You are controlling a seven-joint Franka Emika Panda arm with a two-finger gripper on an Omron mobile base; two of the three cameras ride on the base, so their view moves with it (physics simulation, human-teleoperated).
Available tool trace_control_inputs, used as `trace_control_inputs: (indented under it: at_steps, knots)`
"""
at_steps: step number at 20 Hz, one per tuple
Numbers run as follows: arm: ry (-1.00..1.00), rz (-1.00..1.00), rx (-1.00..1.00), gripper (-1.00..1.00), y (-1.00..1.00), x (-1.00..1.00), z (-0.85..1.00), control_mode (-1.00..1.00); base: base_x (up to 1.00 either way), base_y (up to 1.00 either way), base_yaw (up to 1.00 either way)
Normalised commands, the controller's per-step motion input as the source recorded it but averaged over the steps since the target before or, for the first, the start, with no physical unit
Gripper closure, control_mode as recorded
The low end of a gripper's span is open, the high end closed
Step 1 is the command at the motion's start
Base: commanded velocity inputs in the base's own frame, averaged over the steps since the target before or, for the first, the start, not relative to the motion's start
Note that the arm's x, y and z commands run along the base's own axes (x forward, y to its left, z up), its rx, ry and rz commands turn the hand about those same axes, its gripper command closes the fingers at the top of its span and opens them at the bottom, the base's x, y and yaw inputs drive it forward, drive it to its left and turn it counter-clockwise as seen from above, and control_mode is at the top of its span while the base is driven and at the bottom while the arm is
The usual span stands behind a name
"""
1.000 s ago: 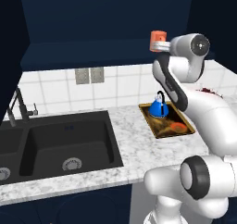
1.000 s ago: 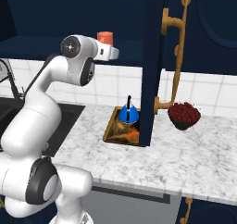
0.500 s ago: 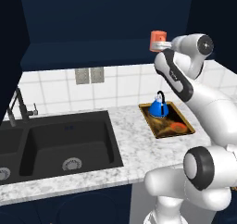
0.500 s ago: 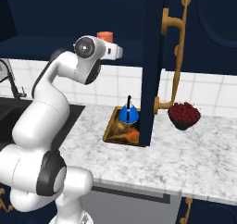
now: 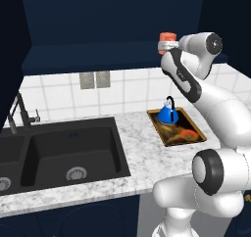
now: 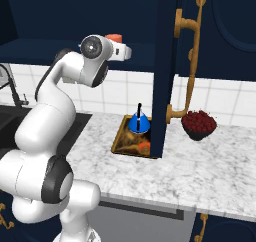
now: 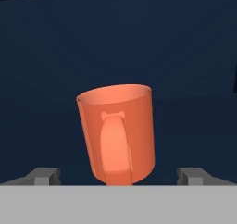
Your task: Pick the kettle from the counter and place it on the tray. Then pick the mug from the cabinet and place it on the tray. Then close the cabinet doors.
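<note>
The small orange-salmon cylindrical mug (image 7: pixel 116 133) stands on the dark blue shelf of the navy wall cabinet (image 5: pixel 98 59), handle facing the hand. The two-finger gripper (image 7: pixel 119 176) is spread wide, one fingertip on each side of the mug and neither touching it. Below the cabinet, the glossy blue kettle (image 5: pixel 168 113) sits on the brown wood-look tray (image 5: pixel 172 136) on the marble-look counter (image 5: pixel 137 160).

The orange mug (image 7: pixel 116 133) stands upright, handle forward, between the spread fingers (image 7: pixel 45 176).
</note>
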Motion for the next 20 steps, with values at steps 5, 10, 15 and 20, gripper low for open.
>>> trace_control_inputs:
  at_steps: [5,10,15,20]
  knots:
    - [0.01,0.03,0.00,-1.00,0.05,0.28,0.00,-1.00,0.00,0.00,0.00]
    - [0.00,0.01,0.00,-1.00,0.00,0.08,0.00,-1.00,0.00,0.00,0.00]
    - [0.00,0.00,0.00,1.00,0.00,0.00,0.00,-1.00,0.00,0.00,0.00]
    - [0.00,0.00,0.00,1.00,0.00,0.00,0.00,-1.00,0.00,0.00,0.00]
